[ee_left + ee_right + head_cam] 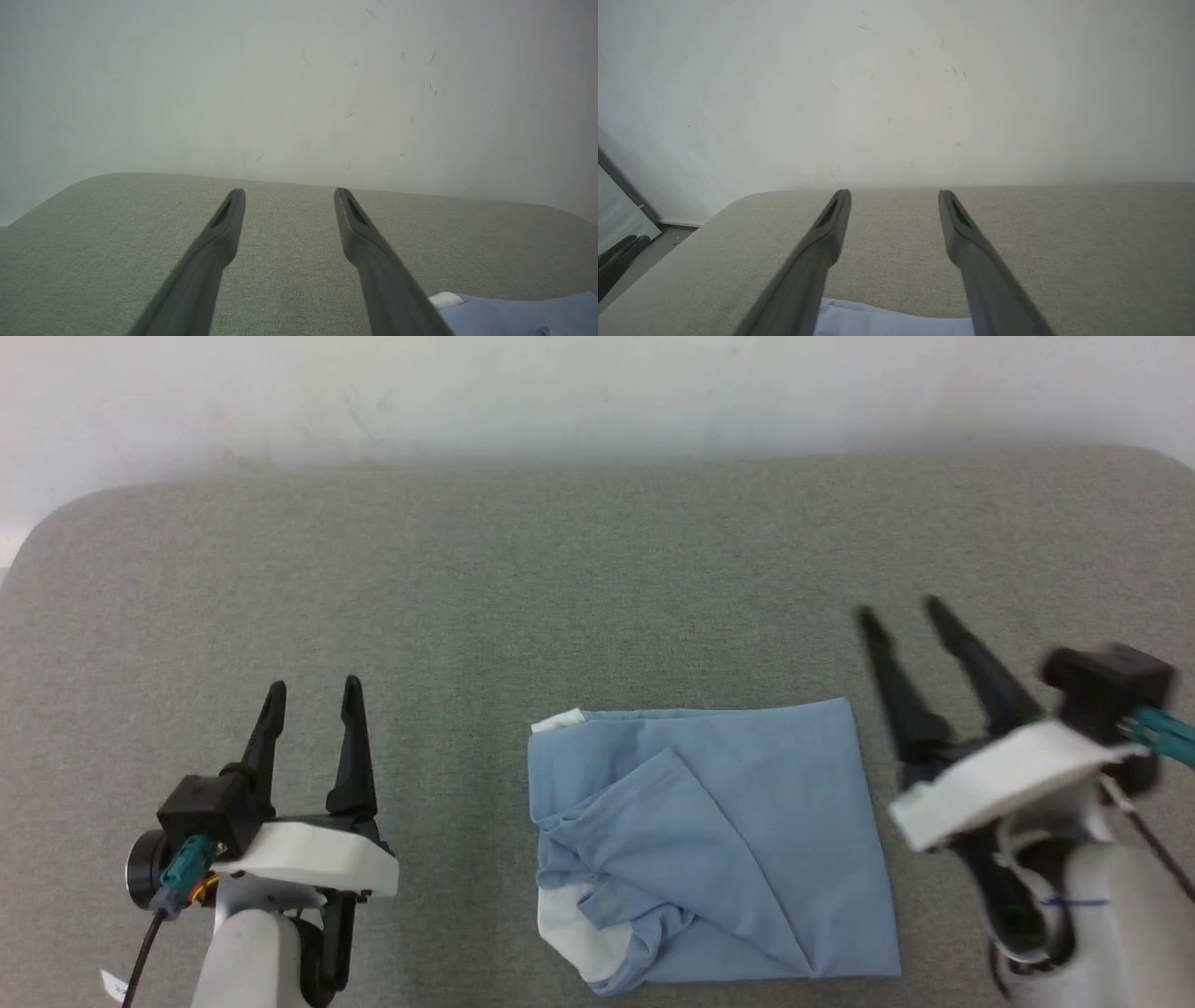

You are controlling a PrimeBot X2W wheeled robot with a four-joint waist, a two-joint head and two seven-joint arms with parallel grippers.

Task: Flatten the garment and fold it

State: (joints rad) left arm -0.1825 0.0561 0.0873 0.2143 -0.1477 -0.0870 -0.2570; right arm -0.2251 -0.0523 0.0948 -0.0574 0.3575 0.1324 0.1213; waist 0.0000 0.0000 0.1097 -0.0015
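The garment (709,845), a light blue shirt with white collar parts showing at its left edge, lies folded into a rough rectangle on the grey surface near the front. My left gripper (313,691) stands open to the garment's left, apart from it. On the other side, my right gripper (899,611) is open too, raised and tilted just off the garment's right edge, holding nothing. A corner of the garment (518,315) shows at the lower right of the left wrist view, beside the left gripper (288,192). The garment's edge (887,322) lies below the right gripper (894,192).
The grey padded table (597,569) stretches wide behind and beside the garment, with rounded far corners. A white wall (597,392) rises right behind it. A dark object (616,261) stands on the floor off the table's edge in the right wrist view.
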